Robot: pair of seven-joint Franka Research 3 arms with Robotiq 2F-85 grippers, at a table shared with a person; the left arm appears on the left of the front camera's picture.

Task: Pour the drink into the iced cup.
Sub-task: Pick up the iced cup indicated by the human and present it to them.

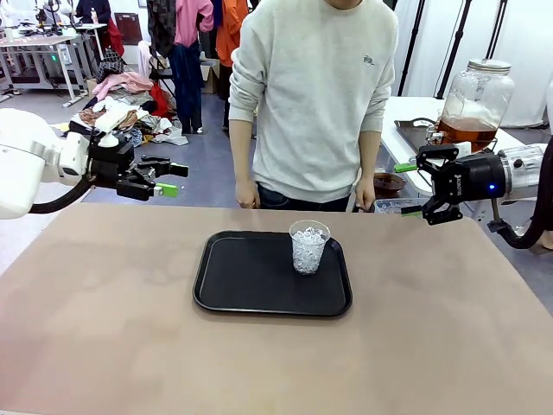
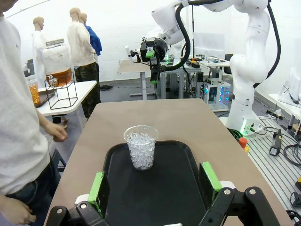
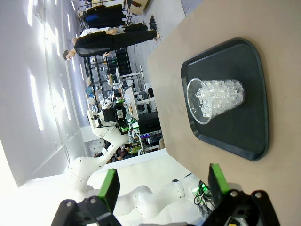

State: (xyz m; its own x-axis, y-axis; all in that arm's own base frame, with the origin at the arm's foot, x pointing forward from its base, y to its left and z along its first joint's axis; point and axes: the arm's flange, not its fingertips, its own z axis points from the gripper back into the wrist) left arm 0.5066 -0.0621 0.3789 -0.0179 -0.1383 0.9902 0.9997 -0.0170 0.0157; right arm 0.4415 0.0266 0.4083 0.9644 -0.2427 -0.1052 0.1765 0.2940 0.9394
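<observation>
Both pincers stand released, jaws wide and holding nothing. The left gripper (image 1: 168, 179) hovers above the far left edge of the brown table (image 1: 104, 346), and the right gripper (image 1: 413, 188) above its far right edge, each pointing in toward the middle. Between them a black tray (image 1: 242, 285) lies on the table. The iced cup (image 1: 308, 247), clear and filled with ice, stands upright near the tray's far right corner. The drink (image 1: 467, 132), amber liquid low in a large glass jar (image 1: 477, 91) with a metal lid, sits on a white side table (image 1: 406, 111) beyond the right gripper, well apart from the cup. A person (image 1: 315, 95) in a grey sweatshirt stands at the far edge.
</observation>
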